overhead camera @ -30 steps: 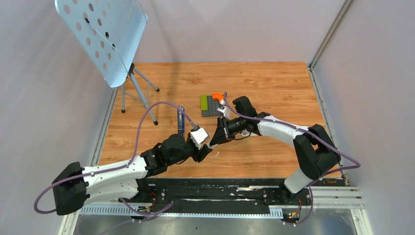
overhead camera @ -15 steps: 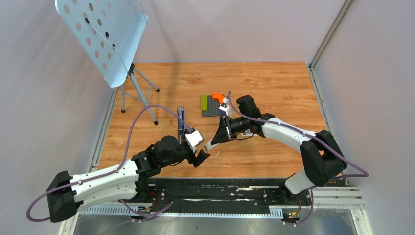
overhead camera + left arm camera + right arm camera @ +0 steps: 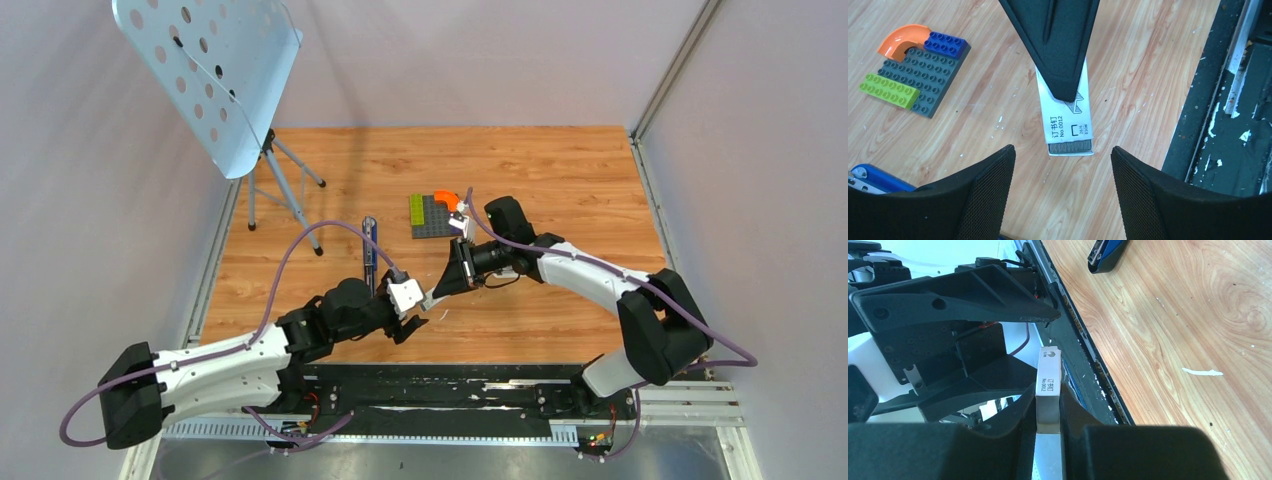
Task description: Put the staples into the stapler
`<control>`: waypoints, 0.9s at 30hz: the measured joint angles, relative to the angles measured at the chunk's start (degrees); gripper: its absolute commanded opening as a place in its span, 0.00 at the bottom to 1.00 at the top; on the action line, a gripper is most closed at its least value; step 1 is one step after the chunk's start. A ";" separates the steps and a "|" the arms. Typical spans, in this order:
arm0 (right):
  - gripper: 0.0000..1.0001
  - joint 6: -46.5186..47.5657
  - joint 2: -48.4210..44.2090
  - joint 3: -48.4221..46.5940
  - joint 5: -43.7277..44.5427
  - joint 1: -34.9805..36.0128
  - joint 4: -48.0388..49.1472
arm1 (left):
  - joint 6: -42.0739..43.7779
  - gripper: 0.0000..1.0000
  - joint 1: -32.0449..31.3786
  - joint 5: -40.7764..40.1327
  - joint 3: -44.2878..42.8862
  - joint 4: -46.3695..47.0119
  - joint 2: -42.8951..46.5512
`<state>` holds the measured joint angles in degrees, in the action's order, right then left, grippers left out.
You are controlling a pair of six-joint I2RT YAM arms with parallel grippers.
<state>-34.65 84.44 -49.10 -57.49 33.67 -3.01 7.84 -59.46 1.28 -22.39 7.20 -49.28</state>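
**Staples box** (image 3: 1068, 122): white printed card, held over the table (image 3: 560, 170) near its front edge, between the two arms. The open end shows the grey staple strip (image 3: 1070, 148), level with the card rim.

**Right claw** (image 3: 1049, 407): pressed onto the box's two broad faces, pinching it.

**Left claw** (image 3: 1062, 180): spread wide, one finger on either side of the box's open end, with a gap on both sides.

**Stapler** (image 3: 369, 245): blue, lying on the table to the left of both claws, beyond the left wrist.

**Block plate** (image 3: 432, 214): grey with green, blue and orange pieces, further back, close to the right arm.

**Open room:** bare wood lies to the right and rear. A black rail (image 3: 480, 385) bounds the front edge.
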 measured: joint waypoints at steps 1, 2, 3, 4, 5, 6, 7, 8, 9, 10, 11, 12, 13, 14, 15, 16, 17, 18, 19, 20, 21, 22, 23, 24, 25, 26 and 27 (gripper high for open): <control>0.16 0.00 -0.11 0.00 -0.02 0.00 0.00 | 0.39 0.72 -0.02 -0.17 0.00 0.00 -0.28; 0.16 0.00 -0.24 0.00 -0.02 0.00 0.00 | 0.61 0.71 -0.02 -0.26 0.00 0.04 -0.50; 0.16 0.00 -0.37 0.00 -0.04 0.00 0.02 | 0.81 0.70 -0.02 -0.42 0.00 0.20 -0.81; 0.16 0.00 -0.42 0.00 -0.04 0.00 0.02 | 0.90 0.69 -0.02 -0.44 0.00 0.39 -1.03; 0.16 0.00 -0.50 0.00 -0.04 0.00 0.00 | 1.01 0.68 -0.02 -0.46 0.00 0.61 -1.29; 0.16 0.00 -0.55 0.00 -0.02 0.00 0.02 | 1.03 0.67 -0.02 -0.46 0.00 0.79 -1.53; 0.16 0.00 -0.61 0.00 -0.04 0.00 0.02 | 1.07 0.65 -0.02 -0.44 -0.04 0.98 -1.84; 0.16 0.00 -0.68 0.00 -0.02 0.00 0.00 | 1.14 0.64 -0.02 -0.44 -0.11 1.16 -2.21; 0.16 0.00 -0.72 0.00 -0.02 0.00 0.02 | 1.20 0.63 -0.02 -0.44 -0.17 1.36 -2.54; 0.16 0.00 -0.74 0.00 -0.02 0.00 0.02 | 1.18 0.63 -0.02 -0.42 -0.22 1.49 -2.80; 0.16 -0.02 -0.74 0.00 -0.02 0.00 0.02 | 1.18 0.62 -0.02 -0.42 -0.22 1.70 -3.10; 0.16 -0.02 -0.74 0.00 -0.02 0.00 0.02 | 1.18 0.61 -0.02 -0.42 -0.22 1.75 -3.28; 0.16 -0.02 -0.74 0.00 0.00 0.00 0.02 | 1.16 0.59 -0.02 -0.42 -0.24 1.77 -3.41; 0.16 -0.02 -0.74 0.00 0.00 0.00 0.02 | 1.11 0.58 -0.02 -0.42 -0.24 1.79 -3.50; 0.16 -0.02 -0.74 0.00 0.00 0.00 0.02 | 1.07 0.57 -0.02 -0.42 -0.24 1.88 -3.54; 0.16 -0.02 -0.74 0.00 0.00 0.00 0.02 | 0.96 0.56 -0.02 -0.42 -0.24 1.97 -3.58; 0.16 -0.02 -0.74 0.00 0.00 0.00 0.04 | 0.92 0.55 -0.02 -0.42 -0.28 2.10 -3.65; 0.16 -0.02 -0.74 0.00 0.00 0.00 0.04 | 0.83 0.54 -0.02 -0.44 -0.37 2.19 -3.76; 0.16 -0.02 -0.74 0.00 0.02 0.00 0.04 | 0.74 0.54 -0.04 -0.44 -0.44 2.21 -3.87; 0.16 -0.02 -0.74 0.00 0.02 0.00 0.04 | 0.68 0.54 -0.04 -0.44 -0.48 2.34 -3.98; 0.16 -0.04 -0.74 0.02 0.02 0.00 0.04 | 0.55 0.53 -0.04 -0.44 -0.52 2.51 -4.13; 0.16 -0.02 -0.74 0.02 0.02 0.00 0.04 | 0.52 0.52 -0.02 -0.44 -0.55 2.69 -4.28; 0.16 -0.04 -0.74 0.11 0.02 0.00 0.11 | 0.48 0.51 -0.04 -0.44 -0.55 2.84 -4.44; 0.16 -0.04 -0.74 0.22 0.04 0.00 0.11 | 0.46 0.50 -0.04 -0.44 -0.55 2.99 -4.66; 0.16 -0.04 -0.74 0.31 0.04 0.00 0.09 | 0.42 0.49 -0.02 -0.42 -0.61 3.04 -4.85; 0.16 -0.04 -0.74 0.35 0.04 0.00 0.09 | 0.35 0.47 -0.04 -0.42 -0.70 3.08 -5.07; 0.16 -0.04 -0.74 0.39 0.07 0.00 0.13 | 0.33 0.45 -0.04 -0.42 -0.81 3.13 -5.31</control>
<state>-34.70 83.70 -48.71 -57.43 33.67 -2.87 8.16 -59.51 0.86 -23.20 10.33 -54.59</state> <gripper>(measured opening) 0.215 0.496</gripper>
